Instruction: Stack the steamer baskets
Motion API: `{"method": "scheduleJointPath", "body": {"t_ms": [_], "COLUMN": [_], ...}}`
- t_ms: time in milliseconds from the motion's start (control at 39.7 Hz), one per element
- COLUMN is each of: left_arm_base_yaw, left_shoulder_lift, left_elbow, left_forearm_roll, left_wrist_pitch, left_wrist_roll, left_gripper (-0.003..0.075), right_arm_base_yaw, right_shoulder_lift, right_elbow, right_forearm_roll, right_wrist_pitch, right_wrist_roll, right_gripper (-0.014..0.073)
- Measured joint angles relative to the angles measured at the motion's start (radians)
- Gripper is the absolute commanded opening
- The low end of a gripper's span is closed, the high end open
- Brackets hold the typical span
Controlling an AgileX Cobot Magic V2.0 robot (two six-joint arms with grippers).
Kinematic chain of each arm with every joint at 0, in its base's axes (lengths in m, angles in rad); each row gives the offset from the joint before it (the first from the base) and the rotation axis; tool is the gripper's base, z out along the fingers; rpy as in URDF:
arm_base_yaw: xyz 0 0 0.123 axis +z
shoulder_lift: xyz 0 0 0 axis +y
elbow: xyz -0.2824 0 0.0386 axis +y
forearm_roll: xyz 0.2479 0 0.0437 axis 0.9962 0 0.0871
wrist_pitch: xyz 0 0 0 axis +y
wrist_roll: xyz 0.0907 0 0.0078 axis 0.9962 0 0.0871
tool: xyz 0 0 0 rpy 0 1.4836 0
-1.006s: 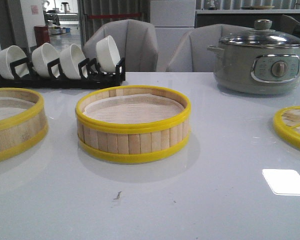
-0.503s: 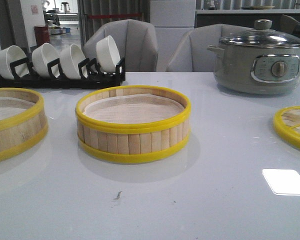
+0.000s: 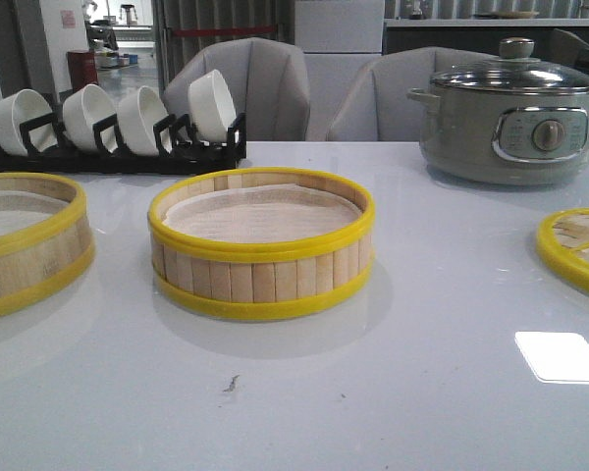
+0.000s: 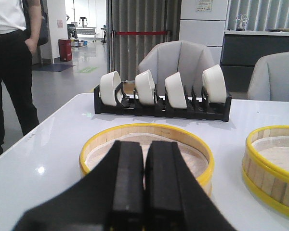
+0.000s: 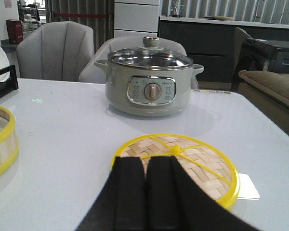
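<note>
Two steamer baskets stand apart on the white table. One basket [image 3: 261, 245] is in the middle of the front view, bamboo slats with yellow rims and a white liner. The other basket [image 3: 25, 235] is at the left edge, cut off. In the left wrist view the left basket [image 4: 147, 147] lies just beyond my left gripper [image 4: 144, 150], which is shut and empty; the middle basket [image 4: 274, 163] is to its side. My right gripper [image 5: 145, 166] is shut and empty above the near edge of a woven bamboo lid [image 5: 183, 161]. Neither gripper shows in the front view.
A grey-green electric pot [image 3: 510, 113] with glass lid stands at the back right. A black rack of white bowls [image 3: 118, 128] stands at the back left. The yellow-rimmed woven lid [image 3: 579, 245] lies at the right edge. A person [image 4: 12, 72] stands beside the table.
</note>
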Motion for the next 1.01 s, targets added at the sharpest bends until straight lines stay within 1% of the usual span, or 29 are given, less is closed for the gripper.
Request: {"method": "scheduleJointPath", "body": {"t_ms": [755, 855, 931, 1006], "left_arm_base_yaw": [-0.002, -0.002, -0.002, -0.002], "left_shoulder_lift": [0.013, 0.113, 0.224, 0.338], "left_elbow": [-0.006, -0.081, -0.190, -0.333], "left_forearm_roll": [0.011, -0.004, -0.006, 0.000], "left_wrist_pitch": [0.011, 0.059, 0.099, 0.152], "left_wrist_roll": [0.000, 0.000, 0.000, 0.000], "left_gripper": [0.0083, 0.0083, 0.0083, 0.0083], "right_arm_base_yaw": [0.000, 0.000, 0.000, 0.000], "right_shoulder_lift": [0.000, 0.000, 0.000, 0.000], "right_elbow": [0.000, 0.000, 0.000, 0.000], "right_forearm_roll": [0.000, 0.000, 0.000, 0.000], "right_wrist_pitch": [0.000, 0.000, 0.000, 0.000], "right_wrist_roll": [0.000, 0.000, 0.000, 0.000], "right_gripper": [0.0051, 0.0051, 0.0051, 0.0051]}}
